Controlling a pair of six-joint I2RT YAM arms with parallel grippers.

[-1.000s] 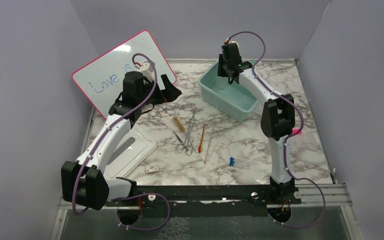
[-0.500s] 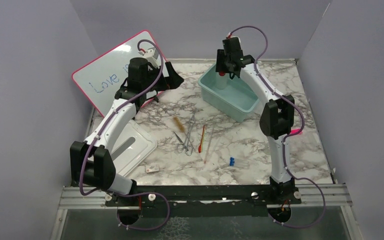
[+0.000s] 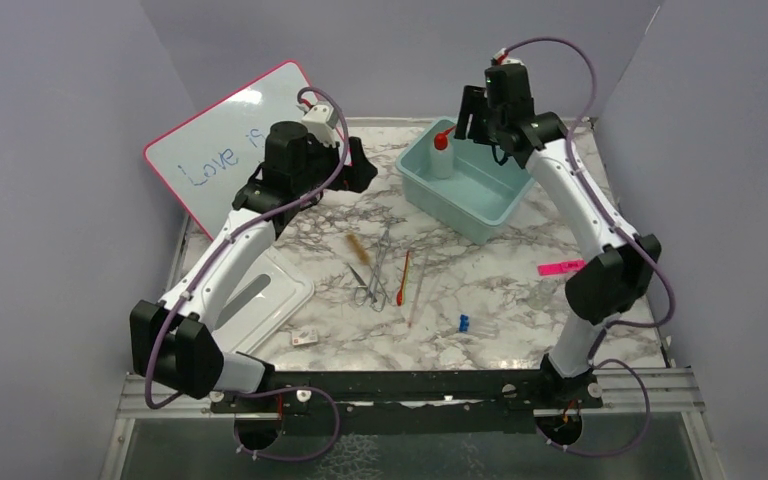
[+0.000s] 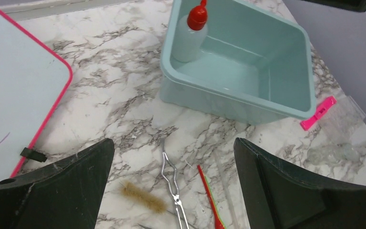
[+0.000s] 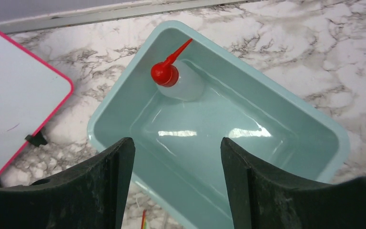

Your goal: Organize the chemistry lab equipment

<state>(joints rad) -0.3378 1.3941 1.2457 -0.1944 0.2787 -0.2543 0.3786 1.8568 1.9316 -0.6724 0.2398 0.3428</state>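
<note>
The clear squeeze bottle [image 3: 442, 155] with its red nozzle cap stands in the far-left corner of the teal bin [image 3: 430, 205]. It also shows in the left wrist view [image 4: 190, 36] and the right wrist view [image 5: 181, 81]. My right gripper [image 3: 475, 125] is open and empty above the bin [image 5: 314, 124]. My left gripper [image 3: 358, 172] is open and empty, raised over the table left of the bin. Metal forceps [image 3: 373, 268] [image 4: 173, 183], tweezers [image 3: 358, 275], brown brush [image 3: 358, 246] [image 4: 143, 198], red stick [image 3: 403, 278] [image 4: 209, 198] and clear rod [image 3: 418, 290] lie mid-table.
The pink-framed whiteboard [image 3: 230, 135] leans at the back left. A clear lid [image 3: 260, 295] lies at the left front. A pink clip [image 3: 560, 267], a small blue piece [image 3: 464, 322] and a small white piece [image 3: 304, 338] lie on the marble.
My right gripper let go of the squeeze bottle, which now stands in the bin, and rose to the right. My left gripper turned a little, staying by the whiteboard.
</note>
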